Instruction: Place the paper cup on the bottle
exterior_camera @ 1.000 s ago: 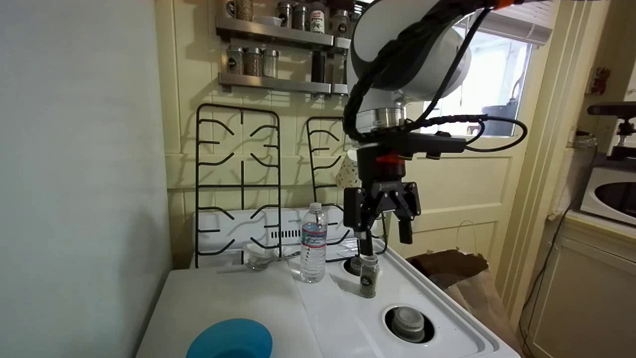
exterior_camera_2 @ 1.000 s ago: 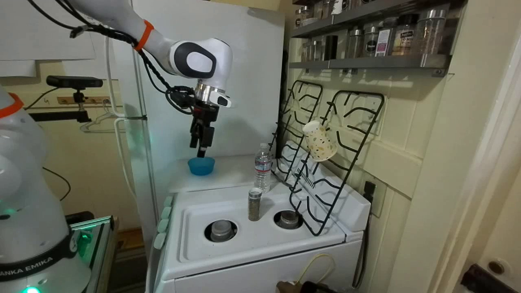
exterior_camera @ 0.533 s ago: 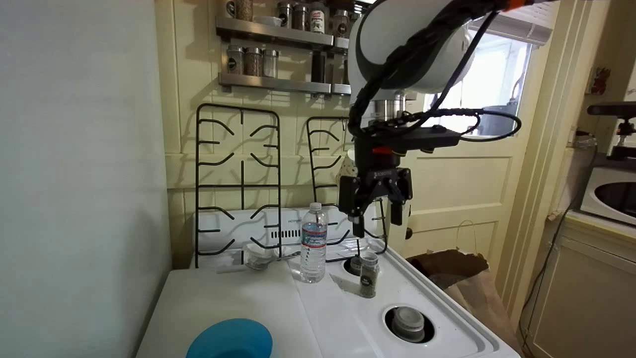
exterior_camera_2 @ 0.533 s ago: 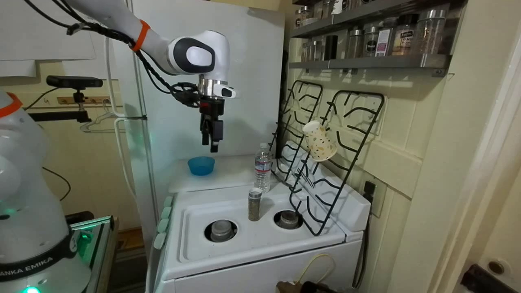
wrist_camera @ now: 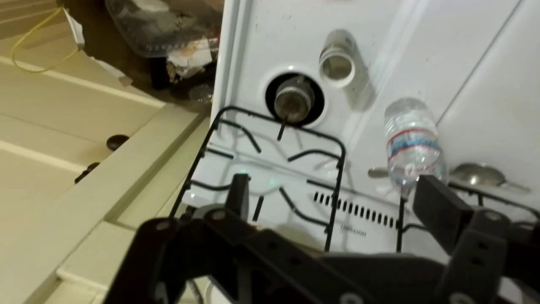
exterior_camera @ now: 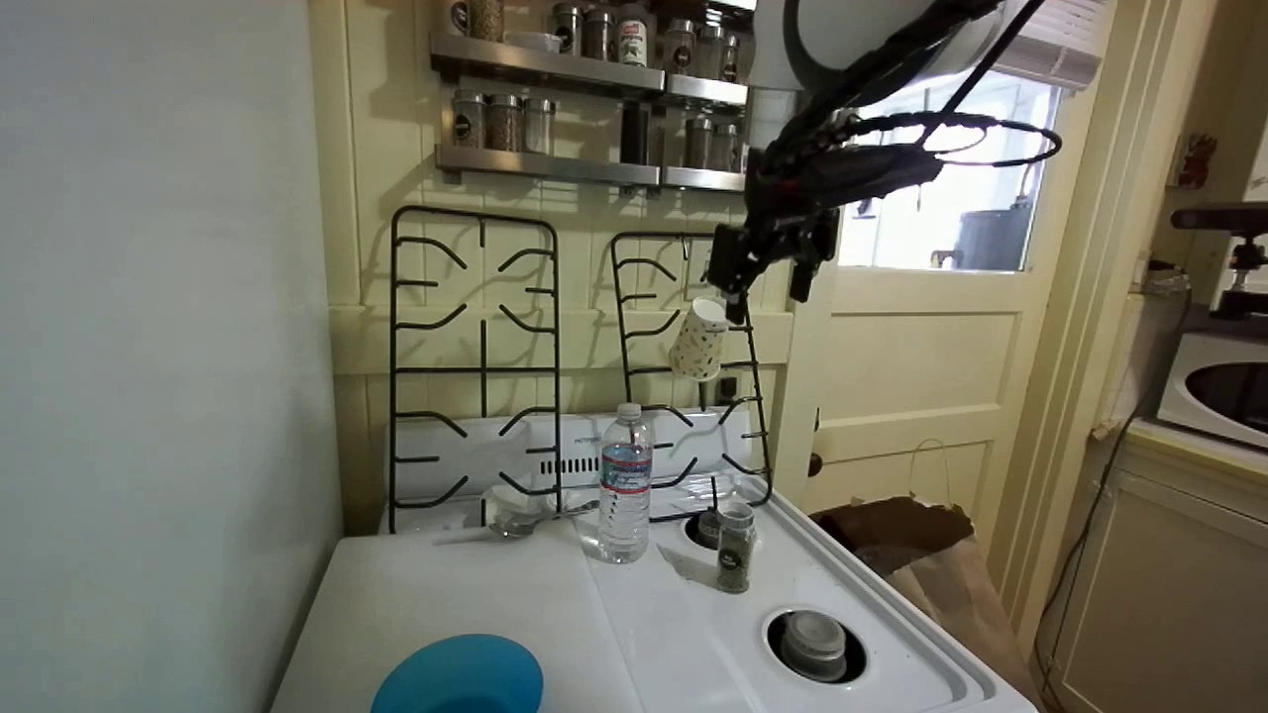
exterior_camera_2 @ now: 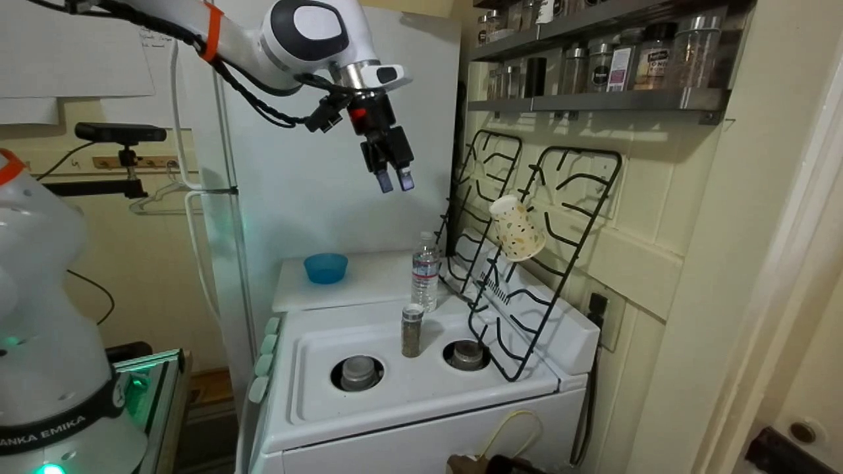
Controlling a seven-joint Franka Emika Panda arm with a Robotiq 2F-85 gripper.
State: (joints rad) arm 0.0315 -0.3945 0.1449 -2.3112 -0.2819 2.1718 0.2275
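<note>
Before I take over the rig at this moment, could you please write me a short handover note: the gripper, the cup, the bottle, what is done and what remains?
Gripper: open, holding nothing, raised and apart from the cup.
Paper cup: tilted, on the leaning black grate; what exactly supports it there, I cannot tell.
Bottle: upright and capped on the stove, with nothing on top.
Done: no part of the placing; the cup is not yet gripped.
Left: grip the cup, take it off the grate, set it on the bottle, release.

Robot base (exterior_camera_2: 56, 368) w/ "ANKA EMIKA", stove (exterior_camera: 674, 624) w/ "HOTPO…".
</note>
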